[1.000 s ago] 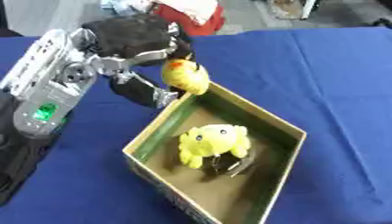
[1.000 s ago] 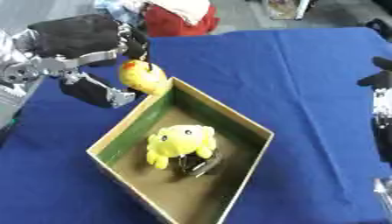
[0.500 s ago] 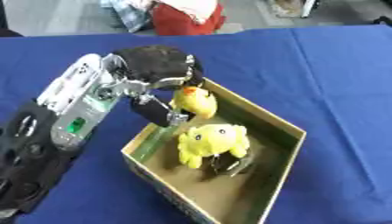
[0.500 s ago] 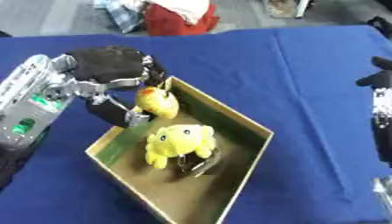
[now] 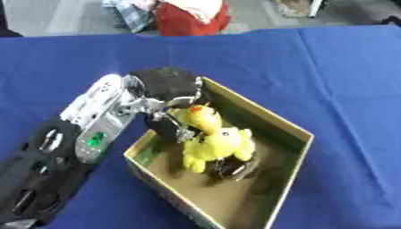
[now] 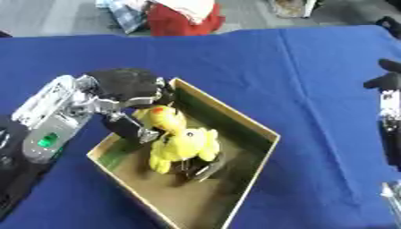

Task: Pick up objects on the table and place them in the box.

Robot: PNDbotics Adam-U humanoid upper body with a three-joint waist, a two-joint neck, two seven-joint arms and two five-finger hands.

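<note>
Lowered since a second ago: your left hand [image 5: 166, 87], fingers curled round the yellow duck [image 5: 199, 119], now sits inside the box [image 5: 294, 129], duck touching the yellow plush toy [image 5: 219, 145] there, release pending; right hand [image 6: 389, 82] idle, fingers unreadable.

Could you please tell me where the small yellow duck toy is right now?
The yellow duck toy is in the left hand, just inside the box near its back corner, touching the yellow plush.
</note>
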